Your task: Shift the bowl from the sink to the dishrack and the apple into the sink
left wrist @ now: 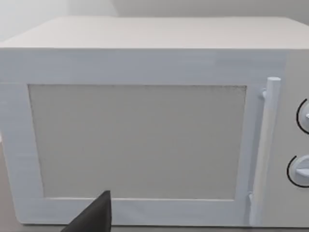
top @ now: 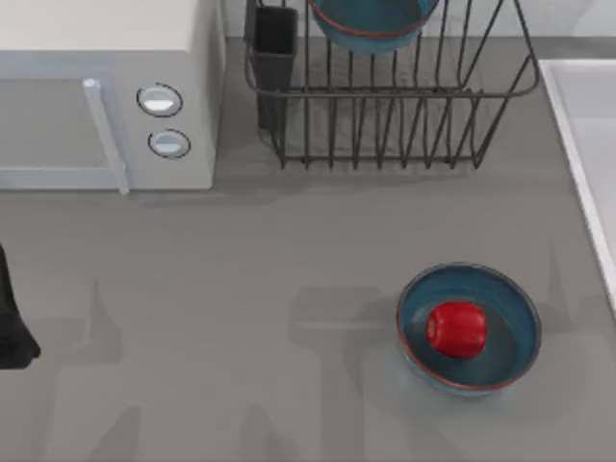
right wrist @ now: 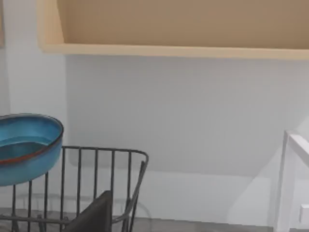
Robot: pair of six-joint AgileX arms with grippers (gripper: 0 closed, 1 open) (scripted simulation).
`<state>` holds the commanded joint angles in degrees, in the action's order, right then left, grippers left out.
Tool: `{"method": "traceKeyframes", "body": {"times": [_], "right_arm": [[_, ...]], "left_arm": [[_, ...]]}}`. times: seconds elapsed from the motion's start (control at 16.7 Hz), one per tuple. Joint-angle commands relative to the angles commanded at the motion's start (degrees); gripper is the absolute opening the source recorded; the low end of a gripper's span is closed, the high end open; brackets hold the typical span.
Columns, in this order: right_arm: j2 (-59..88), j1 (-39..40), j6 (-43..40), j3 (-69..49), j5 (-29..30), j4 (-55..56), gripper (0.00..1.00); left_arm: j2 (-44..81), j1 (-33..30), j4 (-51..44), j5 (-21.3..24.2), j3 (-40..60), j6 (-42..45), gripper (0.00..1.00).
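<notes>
A deep-blue bowl (top: 371, 24) with a reddish-brown rim sits in the dark wire dishrack (top: 395, 115) at the far edge of the table, near the middle of the top view. The right wrist view shows this bowl from the side, propped at a tilt against the rack's upright bars; the top view shows only part of its rim. A dark utensil cup (top: 274, 48) stands at the rack's left corner.

There are two matching bowls. The second bowl (top: 469, 327) rests on the grey table (top: 241, 289) toward the right, and one red apple (top: 455, 328) lies inside it (the only fruit). The white sink (top: 587, 144) runs along the table's right edge; its raised rim lies just beside the second bowl.

A white microwave (top: 106, 87) with two round knobs stands at the far left. The left wrist view faces its door and handle up close.

The left arm (top: 12, 322) sits at the left edge. Whether either pincer is apart or together, I cannot tell. The table's centre and near side lie open.
</notes>
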<state>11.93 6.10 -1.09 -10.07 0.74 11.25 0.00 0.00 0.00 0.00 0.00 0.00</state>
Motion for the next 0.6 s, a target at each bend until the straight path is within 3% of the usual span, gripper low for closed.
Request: {"method": "traceKeyframes", "body": {"times": [0.3,0.6], "right_arm": [[-11.4,-5.7,0.8,9.4,-0.8,-10.5,1.0],[-11.9,-6.1,1.1,10.1,-0.7,-11.2,1.0]], "left_arm": [[0.0,0.0,0.0,0.0,0.0,0.0,1.0],[0.0,0.0,0.0,0.0,0.0,0.0,1.0]]}}
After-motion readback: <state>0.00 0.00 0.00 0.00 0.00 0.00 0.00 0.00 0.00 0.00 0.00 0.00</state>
